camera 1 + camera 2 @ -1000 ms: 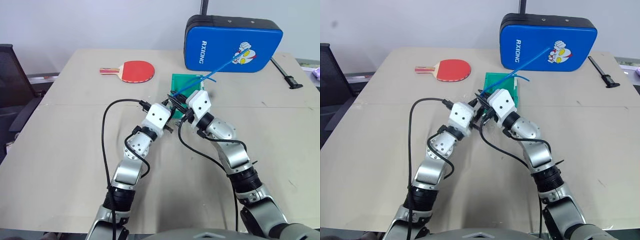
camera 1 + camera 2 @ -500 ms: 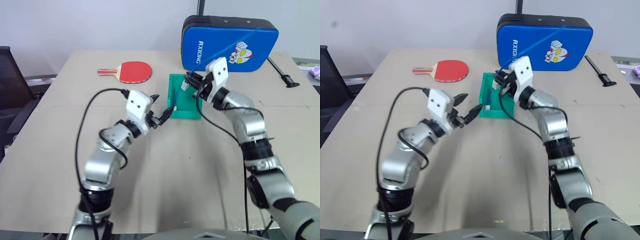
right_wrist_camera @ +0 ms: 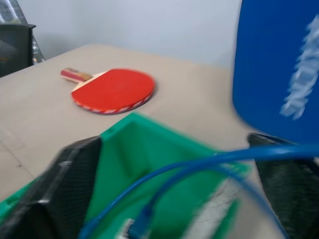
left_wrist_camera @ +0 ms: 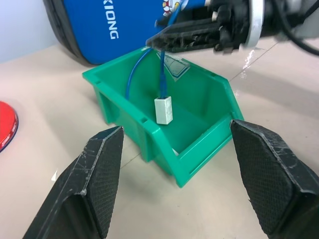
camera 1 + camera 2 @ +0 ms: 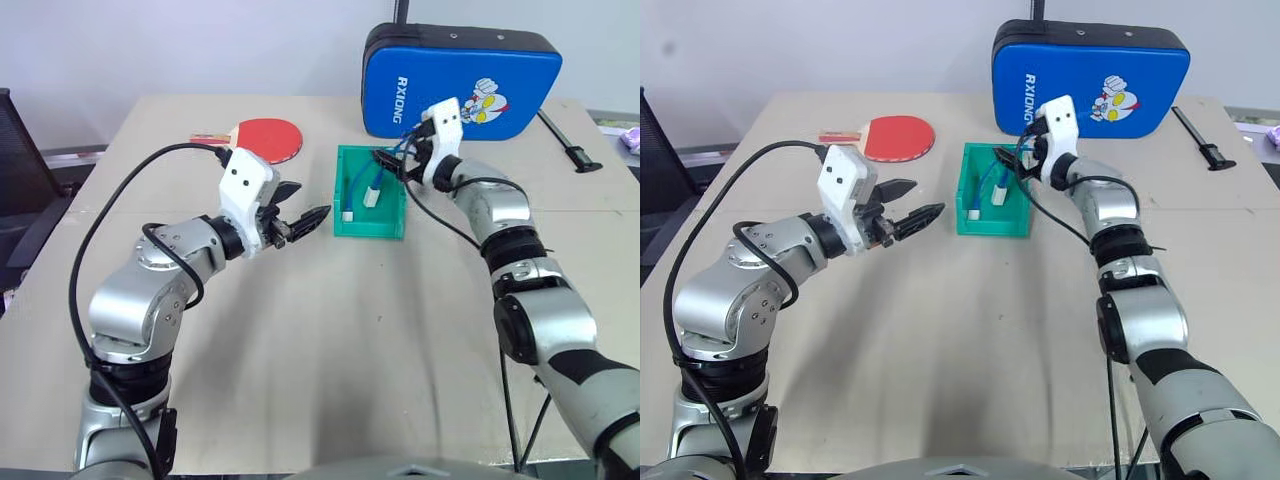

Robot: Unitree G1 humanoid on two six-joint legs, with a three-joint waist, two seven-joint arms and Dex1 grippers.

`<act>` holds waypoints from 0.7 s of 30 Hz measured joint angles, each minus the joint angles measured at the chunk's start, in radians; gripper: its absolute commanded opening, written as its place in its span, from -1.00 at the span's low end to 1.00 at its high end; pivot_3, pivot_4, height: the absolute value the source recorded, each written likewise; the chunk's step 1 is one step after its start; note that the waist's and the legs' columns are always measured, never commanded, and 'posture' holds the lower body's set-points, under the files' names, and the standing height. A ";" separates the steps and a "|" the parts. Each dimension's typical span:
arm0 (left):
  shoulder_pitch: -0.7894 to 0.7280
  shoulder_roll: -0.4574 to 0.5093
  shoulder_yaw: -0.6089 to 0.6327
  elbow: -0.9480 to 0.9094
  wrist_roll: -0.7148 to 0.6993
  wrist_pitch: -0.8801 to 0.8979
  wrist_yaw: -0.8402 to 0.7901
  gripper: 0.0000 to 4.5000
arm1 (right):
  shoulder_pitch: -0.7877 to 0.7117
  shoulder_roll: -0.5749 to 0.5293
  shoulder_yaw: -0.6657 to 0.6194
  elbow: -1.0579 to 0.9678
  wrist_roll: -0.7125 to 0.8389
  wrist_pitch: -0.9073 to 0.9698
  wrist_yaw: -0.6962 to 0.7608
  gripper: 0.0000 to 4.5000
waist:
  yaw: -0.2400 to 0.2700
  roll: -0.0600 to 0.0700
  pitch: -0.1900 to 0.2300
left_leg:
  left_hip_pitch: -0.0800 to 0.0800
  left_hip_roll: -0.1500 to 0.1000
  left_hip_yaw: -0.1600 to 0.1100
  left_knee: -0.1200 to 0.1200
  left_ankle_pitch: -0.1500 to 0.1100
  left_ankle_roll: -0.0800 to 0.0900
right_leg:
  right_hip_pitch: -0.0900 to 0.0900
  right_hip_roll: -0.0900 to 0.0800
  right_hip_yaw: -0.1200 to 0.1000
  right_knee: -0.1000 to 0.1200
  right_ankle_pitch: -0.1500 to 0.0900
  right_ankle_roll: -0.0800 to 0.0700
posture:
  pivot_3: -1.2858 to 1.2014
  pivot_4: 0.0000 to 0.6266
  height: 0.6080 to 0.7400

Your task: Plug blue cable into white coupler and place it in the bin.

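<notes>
The white coupler [image 4: 163, 110] is seen inside the bin [image 5: 345, 222], with the blue cable [image 4: 161, 74] plugged into it and looping up over the far wall. The right gripper [image 5: 392, 162] is held above the bin's far rim, its fingers spread apart, the cable passing between them. The left gripper [image 5: 302, 205] is held beside the bin, jaws parted and empty. A red paddle [image 5: 265, 138] lies near.

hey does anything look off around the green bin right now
Slightly. The coupler sits inside the bin with the cable plugged in, but the cable arcs up over the far rim toward the open right gripper instead of lying fully inside.
</notes>
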 measured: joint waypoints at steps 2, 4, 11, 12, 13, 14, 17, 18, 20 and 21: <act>0.038 -0.001 0.001 -0.019 0.000 -0.003 0.008 0.55 | 0.046 -0.075 -0.003 -0.085 0.005 0.028 0.054 0.98 | 0.004 0.000 0.000 | 0.000 -0.001 0.000 0.000 0.000 0.000 | 0.000 -0.003 0.000 -0.001 0.000 0.000 | 0.03 -0.52 0.11; 0.082 -0.004 -0.003 -0.029 0.001 -0.016 0.018 0.55 | 0.126 -0.148 -0.010 -0.207 0.036 0.115 0.123 0.98 | 0.002 0.000 0.000 | 0.000 -0.001 0.000 0.000 0.000 0.000 | 0.001 -0.005 0.000 -0.001 0.000 0.000 | 0.03 -0.52 0.11; 0.356 -0.019 0.004 -0.059 0.064 -0.157 0.041 0.55 | 0.603 -0.343 -0.102 -0.578 0.147 0.199 0.295 0.98 | 0.010 0.000 0.000 | 0.001 0.001 -0.001 -0.001 0.000 0.000 | 0.002 -0.003 0.000 -0.009 0.000 0.000 | 0.03 -0.52 0.11; 0.418 -0.030 0.005 -0.061 0.073 -0.199 0.041 0.55 | 0.700 -0.344 -0.123 -0.637 0.172 0.172 0.323 0.98 | 0.008 0.000 0.000 | 0.002 0.001 0.000 -0.001 0.000 0.001 | 0.003 -0.003 0.001 -0.009 0.000 0.000 | 0.03 -0.52 0.11; 0.461 -0.039 0.005 -0.062 0.076 -0.227 0.038 0.55 | 0.760 -0.345 -0.133 -0.668 0.184 0.148 0.345 0.98 | 0.006 0.000 0.000 | 0.003 0.001 0.001 -0.001 -0.001 0.001 | 0.003 -0.003 0.001 -0.008 0.000 0.000 | 0.03 -0.52 0.11; 0.504 -0.047 0.004 -0.064 0.082 -0.259 0.033 0.55 | 0.815 -0.347 -0.142 -0.699 0.196 0.121 0.371 0.98 | 0.006 0.001 0.000 | 0.004 0.001 0.002 -0.001 -0.002 0.004 | 0.004 -0.004 0.002 -0.008 0.000 0.000 | 0.03 -0.52 0.11; 0.644 -0.064 0.000 -0.064 0.107 -0.361 0.005 0.55 | 0.971 -0.368 -0.159 -0.768 0.213 0.015 0.460 0.98 | 0.009 0.001 0.000 | 0.010 0.001 0.002 0.000 -0.003 0.005 | 0.010 -0.004 0.001 -0.009 0.000 0.000 | 0.03 -0.52 0.11; 0.710 -0.071 -0.003 -0.056 0.115 -0.401 -0.010 0.55 | 1.035 -0.382 -0.163 -0.769 0.205 -0.045 0.495 0.98 | 0.011 0.001 0.000 | 0.014 0.001 0.002 0.000 -0.003 0.006 | 0.014 -0.004 0.001 -0.010 0.000 0.000 | 0.03 -0.52 0.11; 0.750 -0.076 -0.017 -0.010 0.147 -0.473 -0.032 0.55 | 1.082 -0.368 -0.181 -0.762 0.199 -0.117 0.498 0.98 | 0.013 0.002 0.002 | 0.018 0.001 0.004 0.000 -0.003 0.006 | 0.017 -0.004 0.001 -0.010 -0.003 -0.004 | 0.03 -0.52 0.11; 0.756 -0.076 -0.021 0.005 0.159 -0.506 -0.039 0.55 | 1.101 -0.363 -0.186 -0.763 0.200 -0.135 0.491 0.98 | 0.017 0.001 0.002 | 0.020 0.001 0.004 0.000 -0.003 0.006 | 0.019 -0.003 0.001 -0.010 -0.003 -0.004 | 0.03 -0.52 0.11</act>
